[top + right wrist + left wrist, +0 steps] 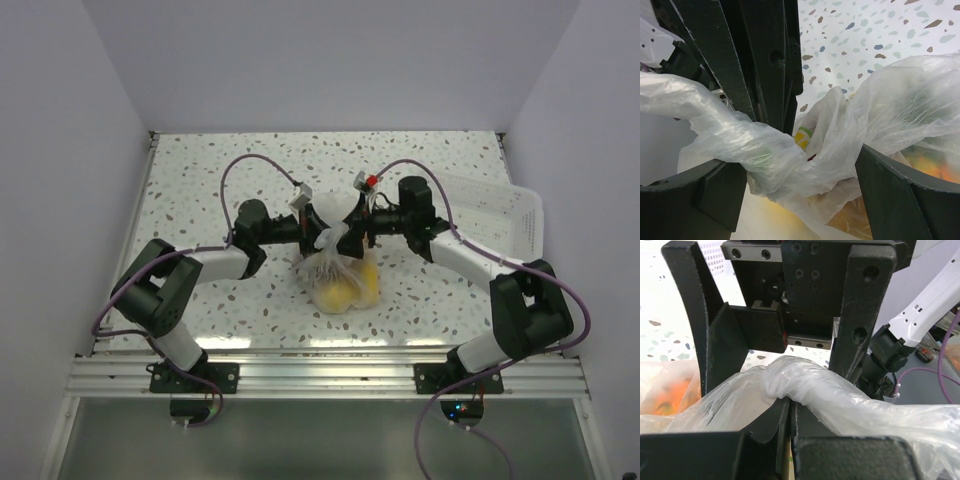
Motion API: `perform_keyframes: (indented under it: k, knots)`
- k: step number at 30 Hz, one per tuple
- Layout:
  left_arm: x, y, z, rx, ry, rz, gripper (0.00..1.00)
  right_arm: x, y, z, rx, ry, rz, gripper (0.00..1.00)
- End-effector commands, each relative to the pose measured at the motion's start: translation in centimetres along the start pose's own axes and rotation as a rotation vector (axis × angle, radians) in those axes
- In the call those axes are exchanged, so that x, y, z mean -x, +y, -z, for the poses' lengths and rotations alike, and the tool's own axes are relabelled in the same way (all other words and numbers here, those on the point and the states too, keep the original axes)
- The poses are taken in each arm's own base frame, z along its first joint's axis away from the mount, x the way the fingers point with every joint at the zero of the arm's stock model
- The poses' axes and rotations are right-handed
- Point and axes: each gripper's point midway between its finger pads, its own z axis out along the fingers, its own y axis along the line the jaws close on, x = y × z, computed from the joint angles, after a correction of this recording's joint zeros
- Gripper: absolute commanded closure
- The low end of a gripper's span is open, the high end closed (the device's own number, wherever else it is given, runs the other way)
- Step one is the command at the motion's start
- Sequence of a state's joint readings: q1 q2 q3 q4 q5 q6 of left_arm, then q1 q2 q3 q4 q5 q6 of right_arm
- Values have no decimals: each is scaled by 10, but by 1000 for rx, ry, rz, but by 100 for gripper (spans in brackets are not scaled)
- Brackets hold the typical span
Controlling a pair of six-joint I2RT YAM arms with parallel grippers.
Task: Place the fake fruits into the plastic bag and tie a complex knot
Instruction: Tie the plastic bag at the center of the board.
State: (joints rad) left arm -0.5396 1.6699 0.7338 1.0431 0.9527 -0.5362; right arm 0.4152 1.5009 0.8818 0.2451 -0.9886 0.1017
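Pinching twisted neck of bag in clenched left gripper.
Straddling it with released right gripper, jaws wide; yellow fruits inside.

I work on a table whose white top is flecked with grey and brown, evenly and brightly lit. Plain pale walls rise from its left, far and right edges. A silvery metal rail runs along the near edge, with a dark surface below it.
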Motion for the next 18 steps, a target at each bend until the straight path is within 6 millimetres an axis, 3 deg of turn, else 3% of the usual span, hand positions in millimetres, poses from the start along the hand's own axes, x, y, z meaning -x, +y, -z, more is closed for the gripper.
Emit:
perform_keyframes:
  k: [1, 10, 11, 12, 15, 18]
  knots:
    - [15, -22, -1, -95, -28, -52, 100, 5, 5, -2, 33, 16, 42, 14]
    - [-20, -40, 17, -146, 58, -38, 100, 17, 20, 8, 111, 34, 3, 4]
    - [-18, -41, 18, -147, 54, -46, 100, 16, 21, 9, 130, 43, 47, 1]
    - [-17, -40, 18, -143, 51, -46, 100, 3, 26, 15, 139, 98, -7, 1]
    - [-10, -38, 17, -137, 37, -63, 100, -2, 27, 31, 149, 137, 16, 1]
    - [-6, -36, 17, -141, 23, -73, 100, 13, 20, 54, 135, 77, -50, 2]
